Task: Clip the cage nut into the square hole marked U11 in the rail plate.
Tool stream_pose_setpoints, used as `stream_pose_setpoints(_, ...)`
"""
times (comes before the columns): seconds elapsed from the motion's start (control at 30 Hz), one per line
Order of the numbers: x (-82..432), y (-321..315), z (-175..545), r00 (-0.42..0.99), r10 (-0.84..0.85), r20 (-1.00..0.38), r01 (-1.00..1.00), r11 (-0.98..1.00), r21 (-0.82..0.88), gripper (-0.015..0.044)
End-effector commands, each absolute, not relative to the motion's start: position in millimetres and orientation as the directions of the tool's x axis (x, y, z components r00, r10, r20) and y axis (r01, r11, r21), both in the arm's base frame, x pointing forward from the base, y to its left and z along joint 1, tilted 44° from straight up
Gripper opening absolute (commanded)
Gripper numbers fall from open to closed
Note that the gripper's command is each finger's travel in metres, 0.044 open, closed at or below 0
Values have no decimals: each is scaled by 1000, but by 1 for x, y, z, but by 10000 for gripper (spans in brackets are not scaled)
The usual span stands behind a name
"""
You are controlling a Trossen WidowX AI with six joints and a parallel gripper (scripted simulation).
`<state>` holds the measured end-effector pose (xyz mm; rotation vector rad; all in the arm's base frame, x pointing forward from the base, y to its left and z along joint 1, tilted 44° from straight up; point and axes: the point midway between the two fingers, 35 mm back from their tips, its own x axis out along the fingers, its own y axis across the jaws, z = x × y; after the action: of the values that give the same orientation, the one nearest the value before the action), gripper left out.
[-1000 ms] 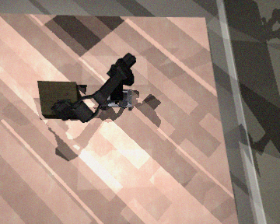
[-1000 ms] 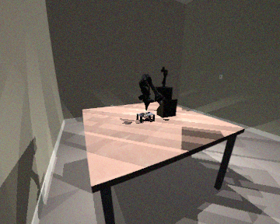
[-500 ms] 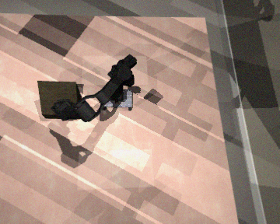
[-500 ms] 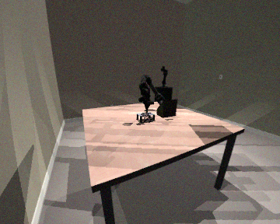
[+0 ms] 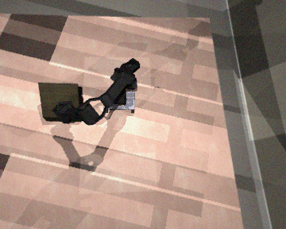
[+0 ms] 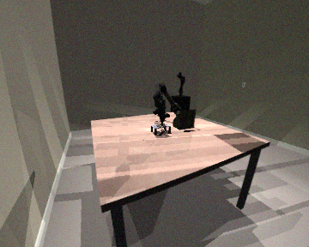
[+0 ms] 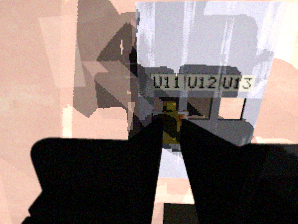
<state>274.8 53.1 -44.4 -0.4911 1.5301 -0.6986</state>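
The rail plate [image 5: 130, 104] [image 7: 200, 40] is a pale, low stand on short dark legs, with square holes in a row under the labels U11, U12 and U13. My gripper [image 7: 170, 124] is shut on the cage nut [image 7: 171, 136], a small yellow piece between the fingertips. In the wrist view the nut overlaps the U11 hole and the plate just below it, covering most of that hole. Whether its wings are in the hole, or how high it is above the plate, cannot be told. In the top view the arm hides the fingertips and nut.
The U12 hole [image 7: 200, 109] and U13 hole [image 7: 231, 109] are beside the nut, to the right in the wrist view. A dark box [image 5: 58, 97] [image 6: 184, 120] stands by the arm's base. Another dark upright shape [image 6: 181, 83] shows behind it. Shadows cross the wooden table [image 5: 181, 167] [image 6: 131, 171].
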Motion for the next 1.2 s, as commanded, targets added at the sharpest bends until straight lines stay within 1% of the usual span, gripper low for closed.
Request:
stream_pose_setpoints(0.0,274,48,-49,-86,-686,-723,96,716,-691,32)
stream_pose_setpoints(1.17,274,47,-56,-86,-686,-722,96,716,-692,32)
